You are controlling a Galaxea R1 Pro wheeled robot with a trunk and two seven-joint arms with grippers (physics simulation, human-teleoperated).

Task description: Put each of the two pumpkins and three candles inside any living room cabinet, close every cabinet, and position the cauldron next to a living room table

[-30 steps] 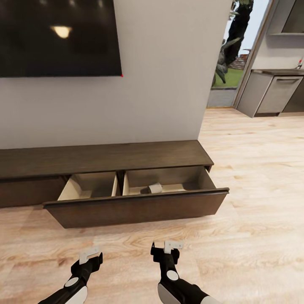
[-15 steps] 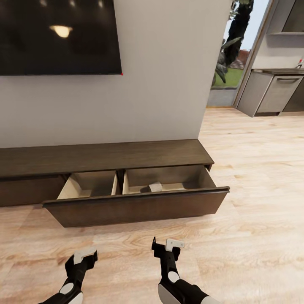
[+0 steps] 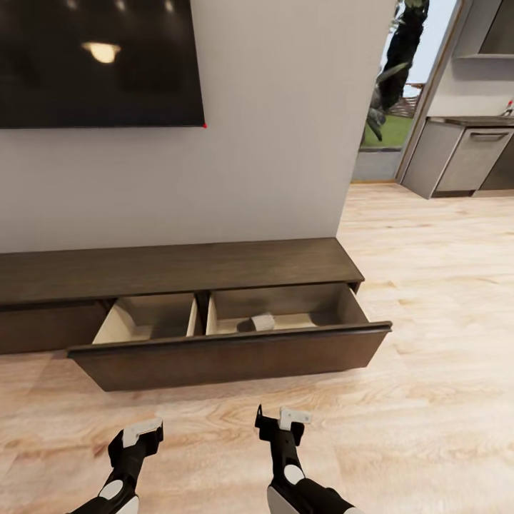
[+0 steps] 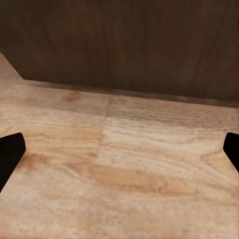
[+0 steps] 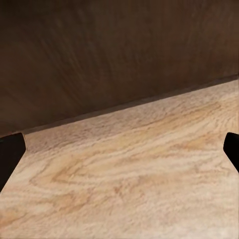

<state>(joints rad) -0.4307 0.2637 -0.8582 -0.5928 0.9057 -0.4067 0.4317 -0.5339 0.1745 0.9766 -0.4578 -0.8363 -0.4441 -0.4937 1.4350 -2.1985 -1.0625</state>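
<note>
While both arms are held low over the pale wood-plank floor (image 3: 428, 400), the long low dark-brown wood-grain cabinet (image 3: 178, 268) is seen against the grey wall with its wide drawer (image 3: 228, 357) pulled out; a small pale cylindrical object (image 3: 263, 322) lies in the drawer's right compartment. The left tool (image 3: 139, 432) and right tool (image 3: 280, 420) are spread open, nothing being gripped

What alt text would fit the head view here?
A long dark wood cabinet stands against a pale wall with its wide drawer pulled open, a small pale object inside. Both grippers, left and right, hang empty above the wood floor.
</note>
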